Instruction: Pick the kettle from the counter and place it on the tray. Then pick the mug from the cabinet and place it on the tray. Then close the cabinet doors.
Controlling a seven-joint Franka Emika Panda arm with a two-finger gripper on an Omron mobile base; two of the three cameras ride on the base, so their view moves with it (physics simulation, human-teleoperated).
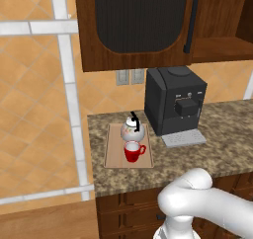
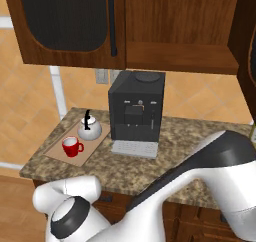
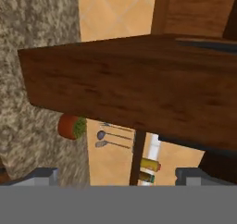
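Sitting on one tray (image 1: 114, 156) are one kettle (image 1: 132, 130) and one mug (image 1: 132, 151); the hand view adds a dark door edge (image 3: 139, 93); jaws' state unclear.

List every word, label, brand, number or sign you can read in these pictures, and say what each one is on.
None can be read.
The big black coffee machine has small pale marks on its front, too small and blurred to read.
The small round white kettle bears floral marks, no letters.
The small bright red mug is plain.
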